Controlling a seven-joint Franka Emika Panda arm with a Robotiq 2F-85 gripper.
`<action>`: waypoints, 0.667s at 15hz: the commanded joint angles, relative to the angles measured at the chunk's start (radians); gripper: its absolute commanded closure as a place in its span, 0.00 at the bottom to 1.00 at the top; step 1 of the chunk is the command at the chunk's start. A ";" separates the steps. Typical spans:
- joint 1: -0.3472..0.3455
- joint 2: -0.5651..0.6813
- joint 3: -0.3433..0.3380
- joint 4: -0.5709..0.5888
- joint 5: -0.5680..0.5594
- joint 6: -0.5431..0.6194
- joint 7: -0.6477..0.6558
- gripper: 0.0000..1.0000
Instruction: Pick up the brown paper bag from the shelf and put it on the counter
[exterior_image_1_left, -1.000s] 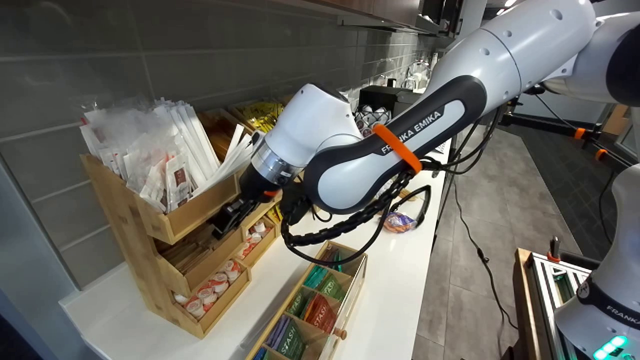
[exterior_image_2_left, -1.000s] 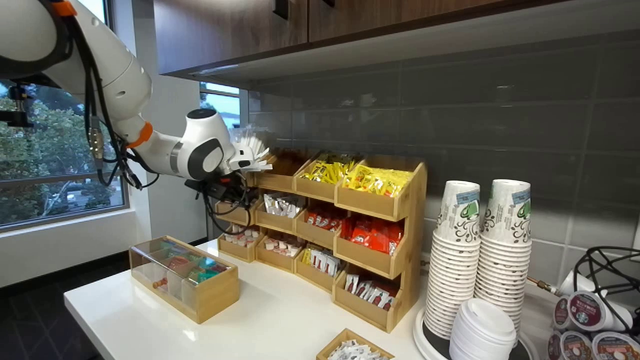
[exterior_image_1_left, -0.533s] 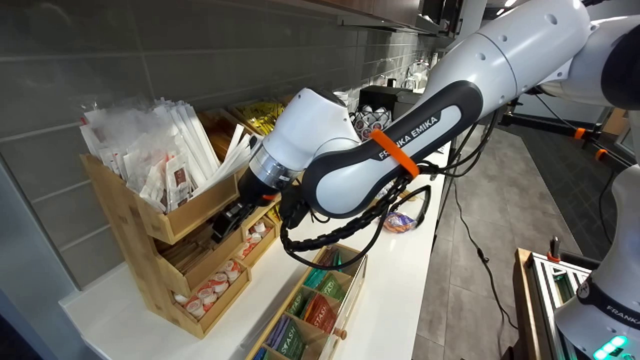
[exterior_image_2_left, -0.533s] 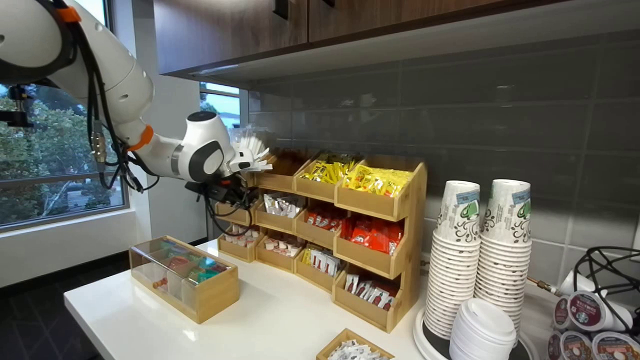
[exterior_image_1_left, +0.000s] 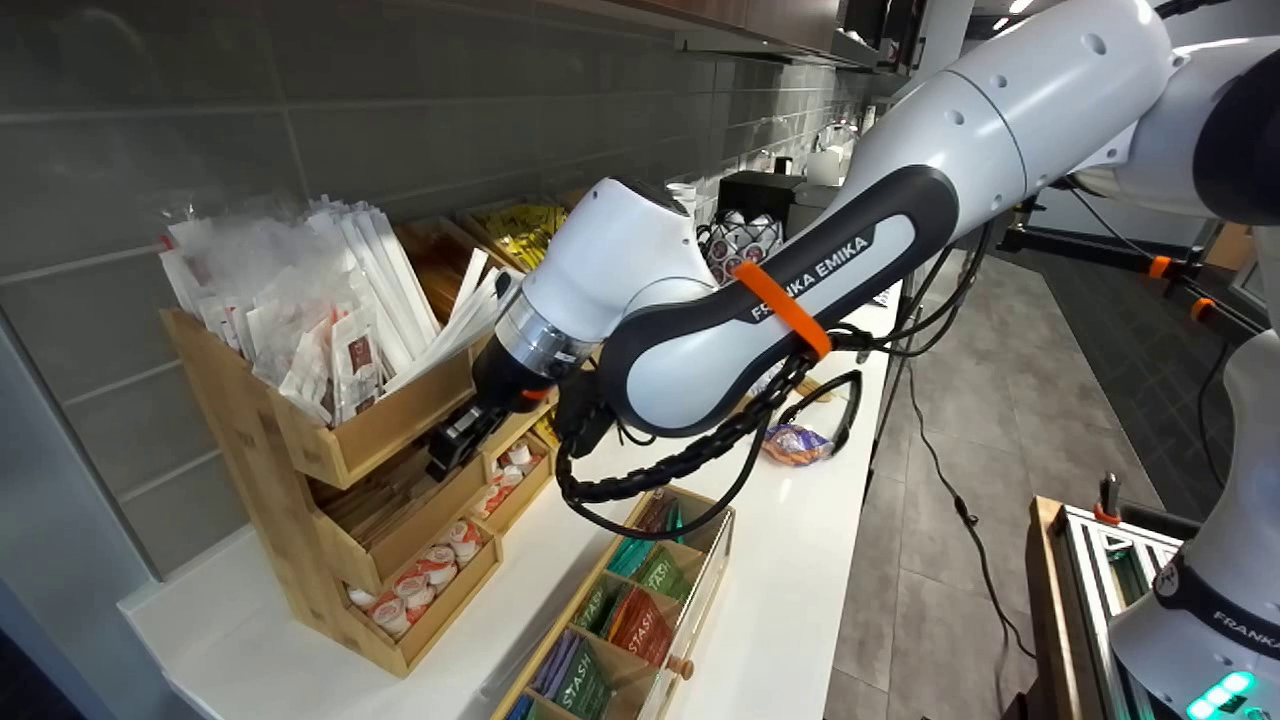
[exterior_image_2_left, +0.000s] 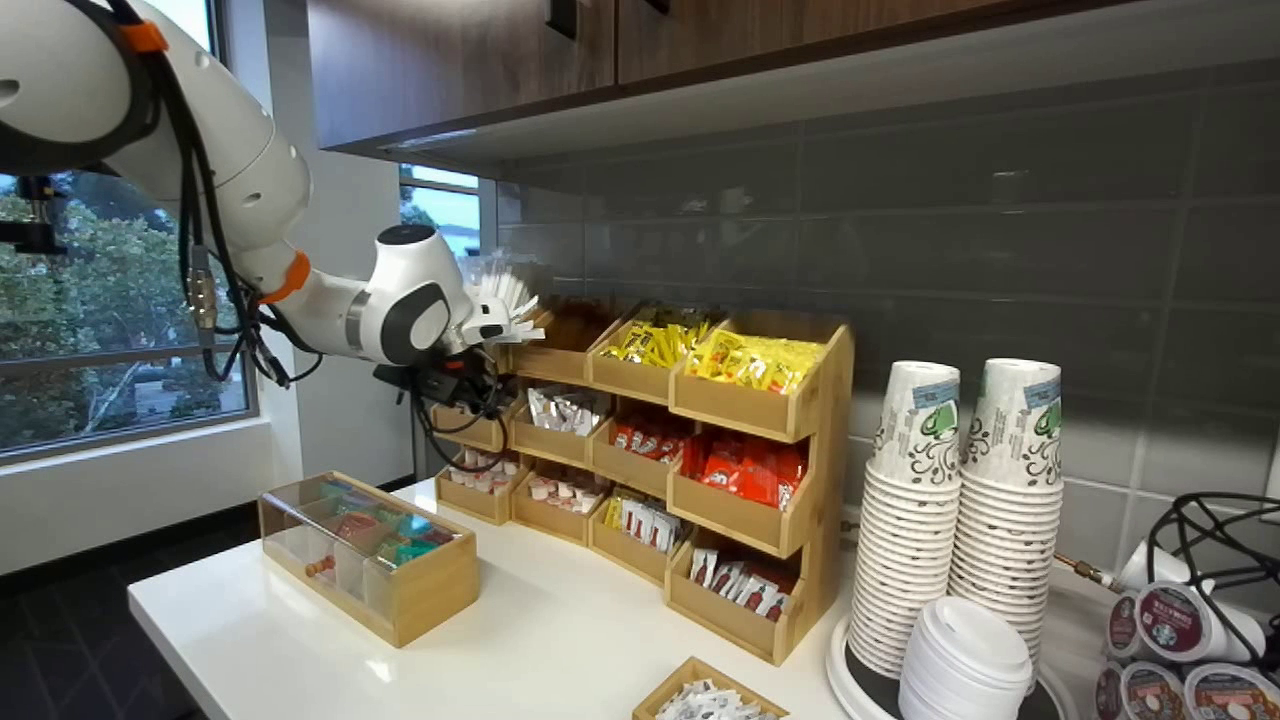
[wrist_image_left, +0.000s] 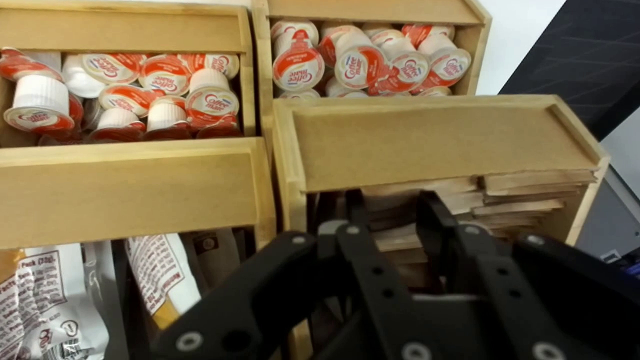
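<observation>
Slants the arm (exterior_image_1_left: 860, 250) down from the upper right in an exterior view, bends back near the middle of the frame and points the wrist (exterior_image_1_left: 555, 330) down and left, toward the shelf (exterior_image_1_left: 255, 470). Reaches beneath the top tier to the mouth of a middle-tier bin (wrist_image_left: 440, 140). Holds the gripper (wrist_image_left: 394, 210) with fingers (wrist_image_left: 432, 215) spread apart at the lower right of the wrist view. Shows the brown paper bags (wrist_image_left: 530, 205) stacked inside that same bin, partly seen through the gap; cannot tell about contact. Leans over a glossy white table (exterior_image_2_left: 560, 640) set along a gray tiled wall (exterior_image_2_left: 950, 250), beneath a dark wood cabinet (exterior_image_2_left: 460, 70) at the top of an exterior view, with a window (exterior_image_2_left: 110, 362) and trees (exterior_image_2_left: 70, 300) at the far left and, at the right of an exterior view, a gray floor (exterior_image_1_left: 930, 640) crossed by a black cable (exterior_image_1_left: 965, 515). Counts, from both exterior views, twelve bins on the shelf, four across on each of three tiers; then two stacks of paper cups (exterior_image_2_left: 905, 560) at the lower right, one stack of white lids (exterior_image_2_left: 965, 655), one clear-fronted wooden box (exterior_image_2_left: 435, 590) at the left and one small wooden box (exterior_image_2_left: 697, 664) at the bottom edge. Adds two bins of creamer cups (wrist_image_left: 355, 67) across the top of the wrist view. Cannot number the brown paper bags under such overlap.
</observation>
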 joint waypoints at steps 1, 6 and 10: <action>0.007 0.022 -0.006 0.029 -0.012 -0.020 0.001 0.82; 0.005 0.020 -0.005 0.031 -0.008 -0.013 0.003 1.00; 0.001 0.012 0.001 0.027 -0.002 -0.001 0.002 0.99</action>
